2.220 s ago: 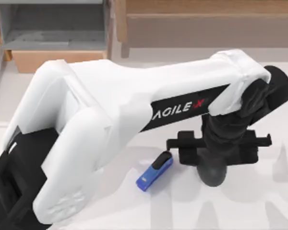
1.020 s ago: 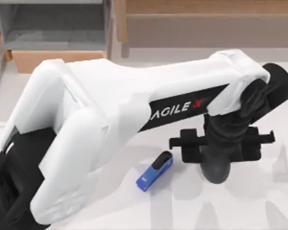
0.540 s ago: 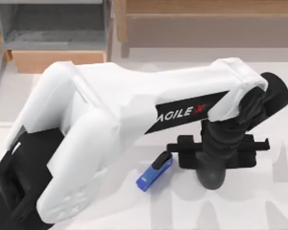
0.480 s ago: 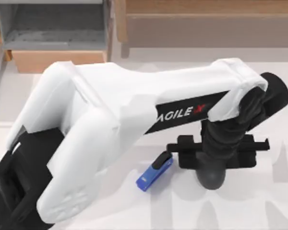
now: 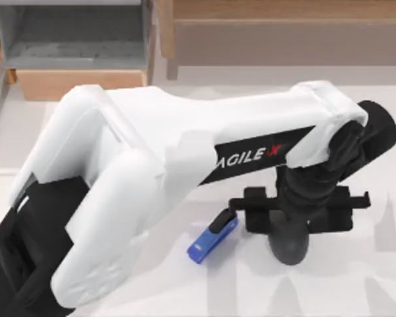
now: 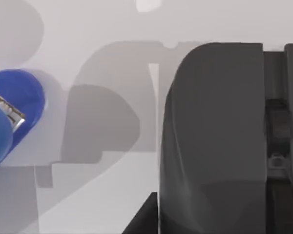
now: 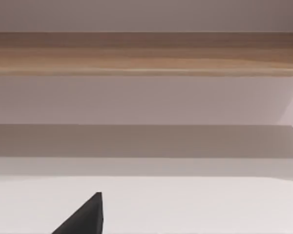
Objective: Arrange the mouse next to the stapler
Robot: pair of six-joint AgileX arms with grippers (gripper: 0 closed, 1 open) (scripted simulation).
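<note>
Top view: a large white AgileX left arm stretches from the lower left across the pale bench (image 5: 356,290). Its black left gripper (image 5: 292,218) points down over the mouse (image 5: 289,243), a dark egg-shaped body lying just right of the blue stapler (image 5: 212,238), near it but apart. The wrist hides the fingers, so I cannot tell whether the gripper pinches the mouse or stands spread.

Left wrist view: the mouse (image 6: 212,141) looms close beneath the camera, with the rounded blue end of the stapler (image 6: 12,114) a short way off across bare bench.

Right wrist view: a dark corner of the right gripper (image 7: 85,217) is seen against a wooden ledge (image 7: 146,53) and pale wall; that arm seems parked.

Risks, as I judge them: if the mouse is let go while tilted, its smooth body may slide or turn; carried further toward the stapler, the wide gripper could knock that light, slim thing askew.
</note>
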